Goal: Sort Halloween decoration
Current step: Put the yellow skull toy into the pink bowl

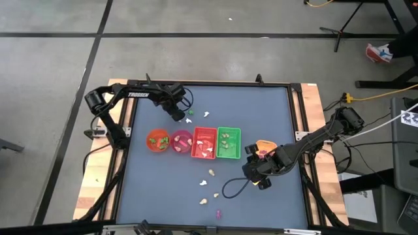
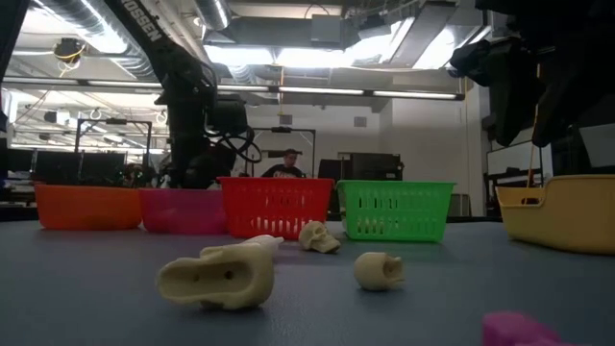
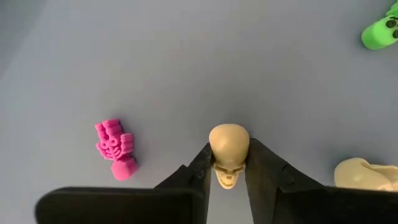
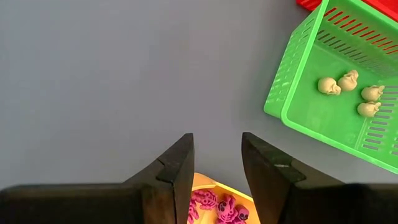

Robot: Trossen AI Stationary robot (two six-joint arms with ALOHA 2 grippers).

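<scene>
My left gripper (image 1: 177,115) is at the table's far left and is shut on a cream skull trinket (image 3: 229,146). Beside it on the grey table lie a magenta skeleton trinket (image 3: 115,148), a green trinket (image 3: 379,32) and another cream one (image 3: 364,174). My right gripper (image 4: 216,146) is open and empty, hovering above the yellow tray (image 1: 264,147), which holds magenta skeleton trinkets (image 4: 217,208). The green tray (image 4: 336,112) holds several cream skulls (image 4: 348,79). More cream trinkets (image 2: 216,274) and a magenta one (image 1: 219,213) lie loose near the table's near edge. My left gripper pinches the cream skull between its two fingers (image 3: 200,165), which lie on the skull's sides near its jaw (image 3: 227,175). The rounded crown (image 3: 229,135) sticks out past the fingertips. The fingers come from above. Whether the skull is clear of the table, I cannot tell.
A row of containers crosses the table's middle: orange bowl (image 1: 157,140), pink bowl (image 1: 181,140), red tray (image 1: 204,143), green tray (image 1: 228,142). A black cable (image 1: 230,188) loops on the table by the right arm. Bare grey table lies near left and far right.
</scene>
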